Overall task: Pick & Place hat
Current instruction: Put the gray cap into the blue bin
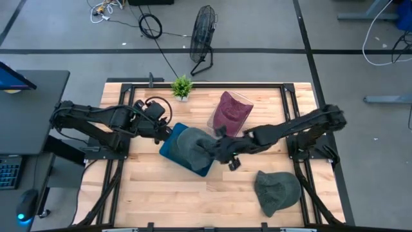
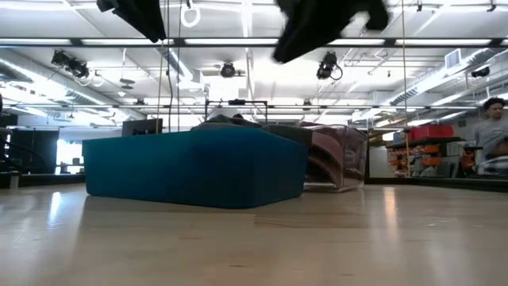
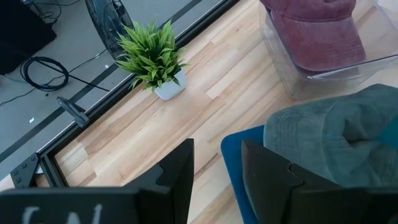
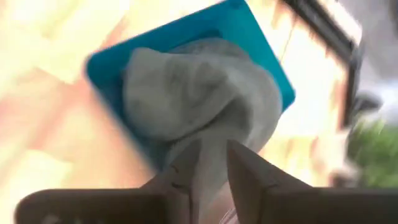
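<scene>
Roughly midway: grey hat (image 1: 191, 145) is laid on blue box (image 1: 168, 145), brim being released by right gripper (image 1: 215, 147). Green hat (image 1: 277, 190) untouched. Left gripper (image 1: 168, 132) narrowly parted, empty.

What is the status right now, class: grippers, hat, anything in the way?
Right gripper releasing grey-green hat, over blue box. Left gripper open beside the box, holding nothing. Second green hat on table; maroon hat in clear bin. Nothing blocking.
</scene>
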Motion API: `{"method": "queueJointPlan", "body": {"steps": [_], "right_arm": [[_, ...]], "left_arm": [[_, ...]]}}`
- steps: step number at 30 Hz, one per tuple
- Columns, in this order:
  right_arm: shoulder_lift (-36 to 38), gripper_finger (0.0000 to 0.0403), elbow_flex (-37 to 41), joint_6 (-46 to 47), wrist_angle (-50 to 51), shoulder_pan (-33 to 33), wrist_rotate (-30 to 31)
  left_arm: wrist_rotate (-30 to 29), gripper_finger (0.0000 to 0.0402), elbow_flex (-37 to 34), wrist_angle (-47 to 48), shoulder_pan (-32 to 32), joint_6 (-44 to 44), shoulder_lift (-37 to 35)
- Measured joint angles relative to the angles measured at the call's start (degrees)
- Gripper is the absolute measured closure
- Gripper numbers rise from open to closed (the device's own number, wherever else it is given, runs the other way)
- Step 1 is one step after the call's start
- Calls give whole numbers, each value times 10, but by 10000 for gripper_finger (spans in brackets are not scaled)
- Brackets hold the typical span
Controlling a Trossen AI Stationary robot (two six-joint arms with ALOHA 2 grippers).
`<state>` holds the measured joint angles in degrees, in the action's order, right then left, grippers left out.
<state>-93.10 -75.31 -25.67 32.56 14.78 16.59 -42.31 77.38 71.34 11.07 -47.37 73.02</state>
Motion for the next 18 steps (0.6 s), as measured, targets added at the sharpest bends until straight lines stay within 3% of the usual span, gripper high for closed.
{"method": "queueJointPlan", "body": {"steps": [4, 9, 18], "right_arm": [[52, 295, -1, 227, 113, 27, -9], [82, 257, -1, 579, 269, 64, -82], [80, 251, 0, 898, 451, 160, -117]], "left_arm": [[0, 264, 0, -3, 0, 0, 0], [0, 264, 0, -5, 0, 0, 0], [0, 264, 0, -9, 0, -11, 0]]}}
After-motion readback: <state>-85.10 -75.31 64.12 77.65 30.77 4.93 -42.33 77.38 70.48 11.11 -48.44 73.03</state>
